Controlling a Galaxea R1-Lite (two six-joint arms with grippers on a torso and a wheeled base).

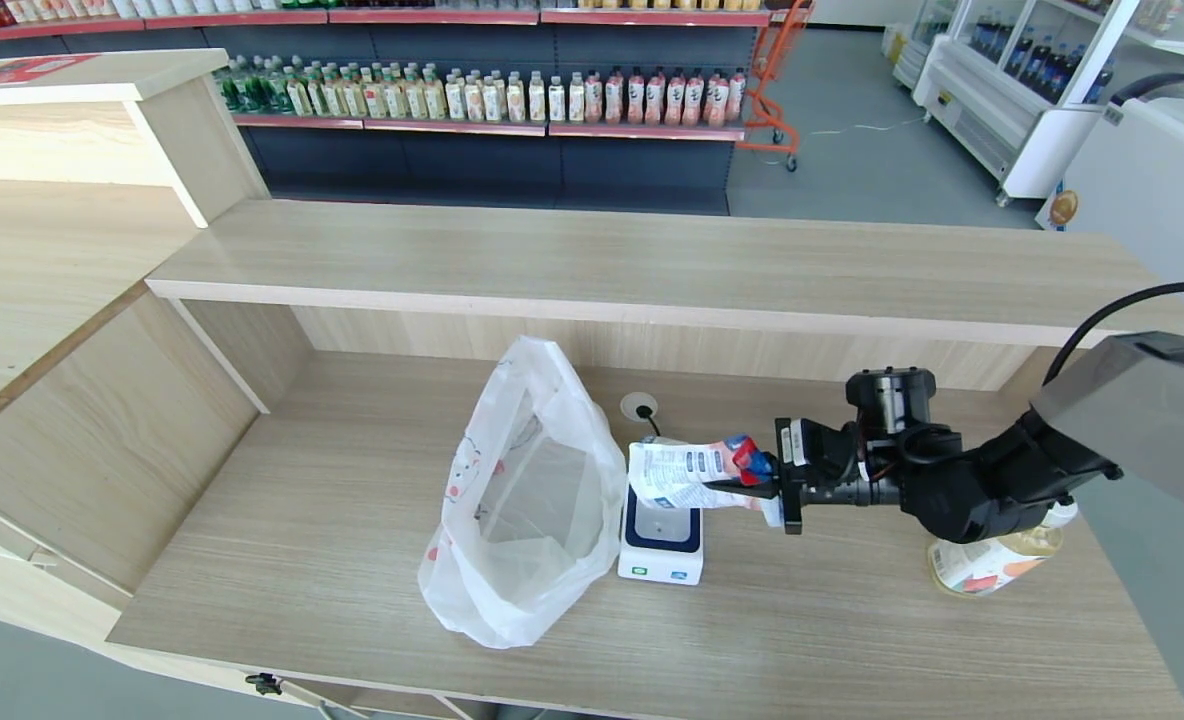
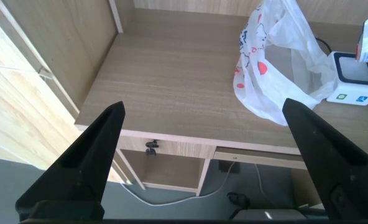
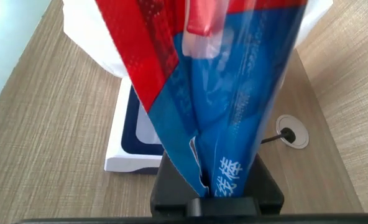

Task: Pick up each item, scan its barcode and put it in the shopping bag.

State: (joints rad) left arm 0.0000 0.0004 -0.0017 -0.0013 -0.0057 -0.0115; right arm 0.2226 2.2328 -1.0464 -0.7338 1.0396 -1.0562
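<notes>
Pinching one end of a red-and-blue snack pouch (image 1: 687,472) with the right gripper (image 1: 767,480), level just above the barcode scanner (image 1: 662,545), beside the open shopping bag (image 1: 527,500). Left gripper (image 2: 202,109) spread wide, off the counter (image 1: 302,560) edge. Turn the white printed face, possibly the barcode side, down to the window; hold steady.

A red-and-blue packet (image 3: 234,93) seemingly clamped in the right gripper (image 3: 216,183); white scanner (image 3: 129,148) beneath.
</notes>
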